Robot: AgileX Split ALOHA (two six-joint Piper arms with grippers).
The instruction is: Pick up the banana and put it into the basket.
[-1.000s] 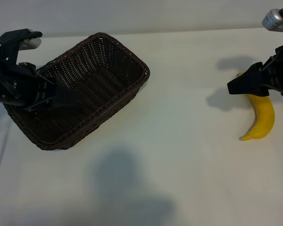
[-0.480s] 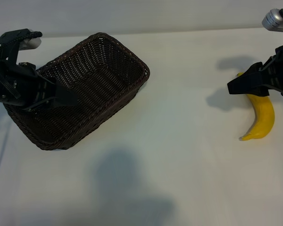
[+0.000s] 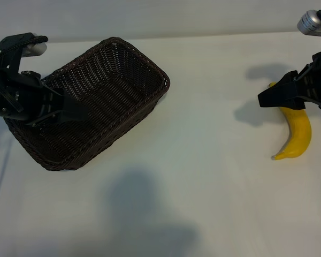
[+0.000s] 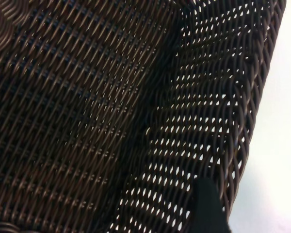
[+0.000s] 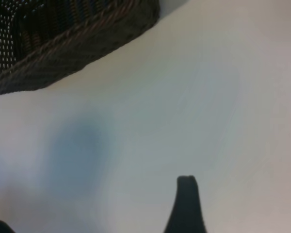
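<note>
Nothing has moved since a second ago. My right end effector (image 3: pixel 275 96) stands open, empty, over the banana's (image 3: pixel 298 134) upper end; my left end effector (image 3: pixel 69 112), open, hangs over the basket (image 3: pixel 129 67).

Upper part of the banana (image 3: pixel 298 131) hidden under the right gripper (image 3: pixel 281 95); only lower curve and tip show, stem end barely peeks out behind it. Right arm cut off by the frame's right edge. Left gripper (image 3: pixel 69 111) covers part of the basket (image 3: pixel 123 69) near its left rim, contact with the weave unclear. Left wrist view: basket overflows the frame, just one dark fingertip (image 4: pixel 206 206) at the bottom edge. Right wrist view: basket clipped at upper left, blurred; banana out of sight.
</note>
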